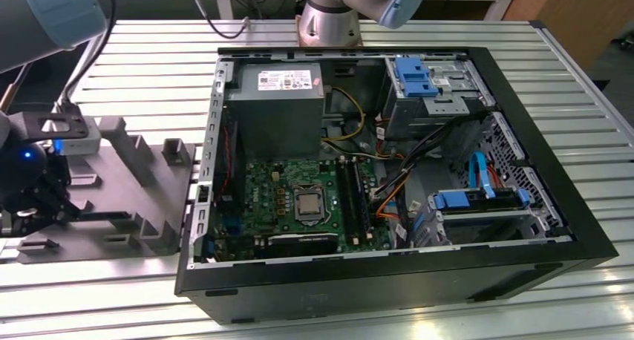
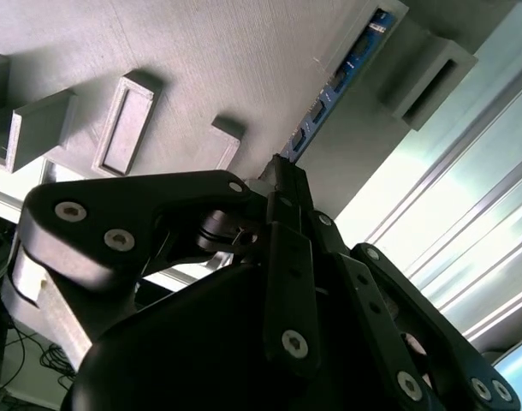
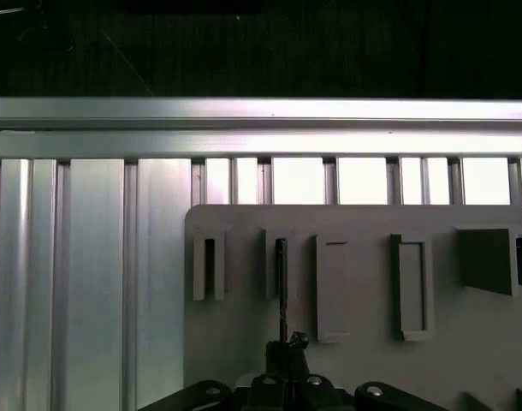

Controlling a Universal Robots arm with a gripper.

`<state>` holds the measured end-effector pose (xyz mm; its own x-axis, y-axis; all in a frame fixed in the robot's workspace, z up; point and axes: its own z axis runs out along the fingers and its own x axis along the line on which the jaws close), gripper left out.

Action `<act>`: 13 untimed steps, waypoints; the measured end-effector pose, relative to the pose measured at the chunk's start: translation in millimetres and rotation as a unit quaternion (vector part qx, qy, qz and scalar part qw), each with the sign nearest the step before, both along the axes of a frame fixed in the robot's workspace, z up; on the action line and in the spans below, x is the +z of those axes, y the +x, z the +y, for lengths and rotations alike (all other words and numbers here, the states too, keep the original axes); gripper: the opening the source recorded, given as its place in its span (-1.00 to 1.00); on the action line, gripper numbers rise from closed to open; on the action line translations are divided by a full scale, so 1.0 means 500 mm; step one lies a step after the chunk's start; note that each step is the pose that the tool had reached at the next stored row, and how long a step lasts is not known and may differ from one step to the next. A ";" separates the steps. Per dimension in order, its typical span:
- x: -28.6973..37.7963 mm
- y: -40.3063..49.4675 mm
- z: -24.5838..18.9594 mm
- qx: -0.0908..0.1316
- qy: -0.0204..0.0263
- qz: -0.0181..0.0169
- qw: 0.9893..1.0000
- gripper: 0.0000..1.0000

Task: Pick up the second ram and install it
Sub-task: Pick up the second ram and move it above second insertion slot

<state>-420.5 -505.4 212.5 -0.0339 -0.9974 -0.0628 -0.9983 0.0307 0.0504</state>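
The gripper [image 2: 282, 175] is over the gray holder [image 1: 129, 184] on the worktop [image 1: 148, 58], left of the open computer [image 1: 396, 280] in the exterior view. Its fingers [image 2: 288, 248] look pinched on the ram [image 2: 342, 77], which stands in a holder slot. The ram is not lifted out yet, and not in the computer.

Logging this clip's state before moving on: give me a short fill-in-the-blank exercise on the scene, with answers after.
1. The gripper is shut on a ___ RAM stick.
2. That stick is at the grey holder, which in the exterior view lies on the ___ of the computer case.
3. The case lies with its side ___, showing the motherboard.
Missing words: blue; left; open.
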 end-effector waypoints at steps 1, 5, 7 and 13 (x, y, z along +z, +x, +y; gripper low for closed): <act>0.001 0.000 0.0000 0.000 0.000 0.000 1.000 -0.76; 0.007 0.000 0.0000 0.000 0.000 0.000 1.000 -0.76; 0.010 0.000 0.0000 0.000 0.000 0.000 1.000 -0.76; 0.011 0.000 0.0000 0.000 0.000 0.000 1.000 -0.76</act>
